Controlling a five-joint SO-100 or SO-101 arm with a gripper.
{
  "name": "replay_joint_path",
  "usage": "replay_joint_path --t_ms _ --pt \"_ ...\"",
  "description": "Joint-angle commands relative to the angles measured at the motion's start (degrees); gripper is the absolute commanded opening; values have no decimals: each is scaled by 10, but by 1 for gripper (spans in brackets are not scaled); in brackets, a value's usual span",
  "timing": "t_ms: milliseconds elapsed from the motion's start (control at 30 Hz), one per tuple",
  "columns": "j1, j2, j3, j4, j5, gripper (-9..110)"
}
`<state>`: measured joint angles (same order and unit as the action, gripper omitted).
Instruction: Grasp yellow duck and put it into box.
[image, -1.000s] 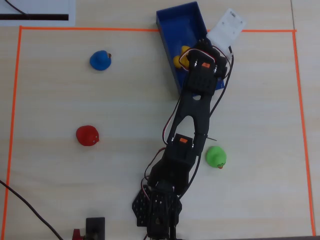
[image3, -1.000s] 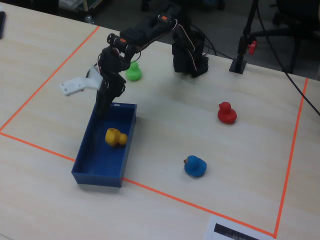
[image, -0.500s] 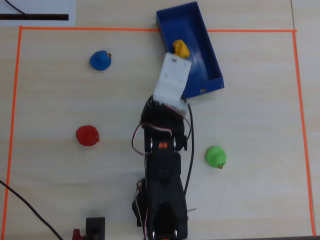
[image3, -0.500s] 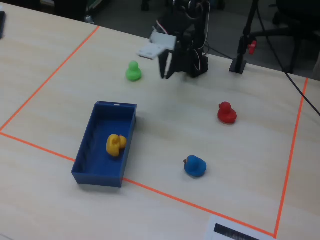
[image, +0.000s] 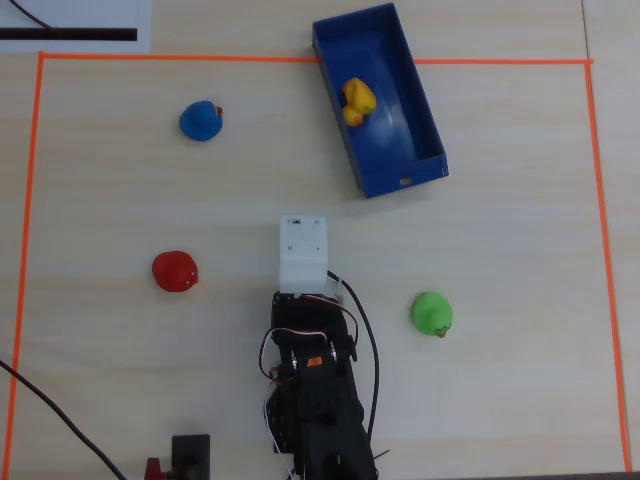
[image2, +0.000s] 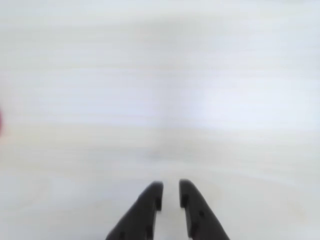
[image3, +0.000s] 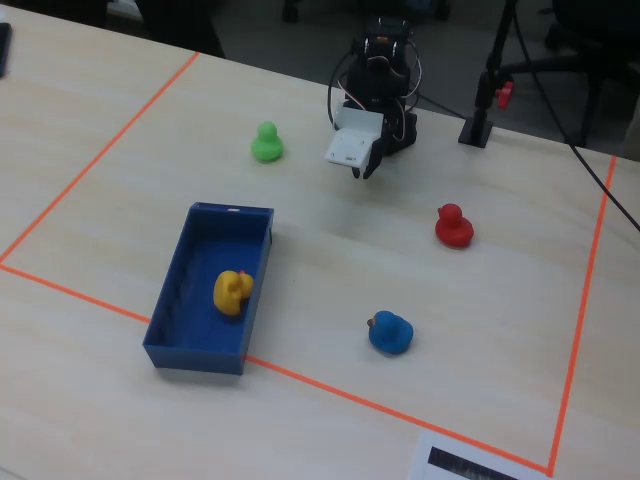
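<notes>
Pulled back, well clear of the box (image: 425, 120) — gripper (image2: 170, 192) nearly together, empty; yellow duck (image: 358, 100) inside — task seemingly done.

The wrist view shows the gripper (image2: 170, 192) at the bottom edge. Its 2 dark fingers (image2: 145, 212) point up and sit close together, with only a thin gap between the tips. Nothing is held between them. Past them is a pale, blurry table (image2: 160, 90). A tiny bit of red (image2: 1, 121) shows at the left edge.
</notes>
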<state>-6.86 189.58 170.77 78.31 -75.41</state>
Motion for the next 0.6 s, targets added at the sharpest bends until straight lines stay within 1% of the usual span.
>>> replay_joint_path --t_ms 0,233,567 --pt "13 1 30 -4 -1 0" --pt "54 1 74 -29 -1 0" --pt "55 2 75 -31 3 0"
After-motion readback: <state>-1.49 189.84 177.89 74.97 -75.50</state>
